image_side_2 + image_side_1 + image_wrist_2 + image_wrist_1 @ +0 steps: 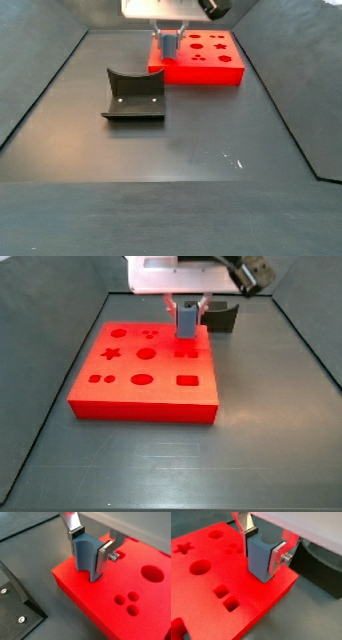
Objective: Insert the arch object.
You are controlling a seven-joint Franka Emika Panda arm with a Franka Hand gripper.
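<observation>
The pincer grips a blue-grey piece standing upright at a corner of the red board; the arch object shows in every view; keep the piece vertical; align before pressing.

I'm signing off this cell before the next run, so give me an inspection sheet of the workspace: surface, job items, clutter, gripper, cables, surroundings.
Surface: dark grey floor, bare apart from the items below.
Job's things: blue-grey piece held upright between the fingers, its lower end at the corner of the red board; whether it touches the board cannot be told. The board's shaped holes look empty.
Clutter: nothing seen.
Gripper: gripper over the board's corner, shut on the piece.
Cables: nothing seen.
Surroundings: fixture stands on the floor apart from the board; dark walls enclose the floor.
</observation>
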